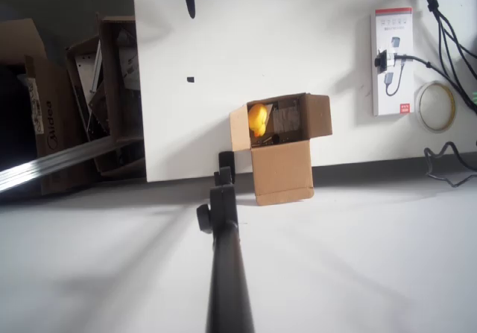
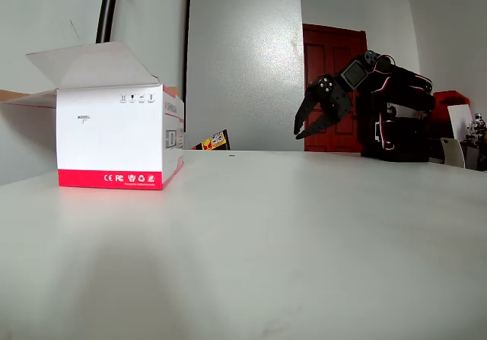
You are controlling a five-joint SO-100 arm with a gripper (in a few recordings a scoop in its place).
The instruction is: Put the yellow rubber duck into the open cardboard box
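At the bench's far left, tool: the tool (image 2: 301, 133) hangs above the bench (image 2: 289, 226) in the fixed view, its two dark fingers shut, nothing between them.
Arm: folded up behind the tool, well clear of the surface.
Duck: the yellow rubber duck (image 1: 257, 119) sits inside the open cardboard box (image 1: 283, 170), against its left wall in the overhead view, riding high near the rim.
Box: flaps open, standing at the near edge of the white bench.
Stage: by the look of it the drop is made and only the retreat is left.
Nearby: a white carton (image 1: 391, 61) with a red stripe lies well to the right of the box, with a tape ring (image 1: 436, 106) and cables beyond.
Risk: the box looks light and sits right at the edge, so a careless sweep of the arm could push it off.
Second risk: the duck rests high, so a jolt to the left wall might tip it out.
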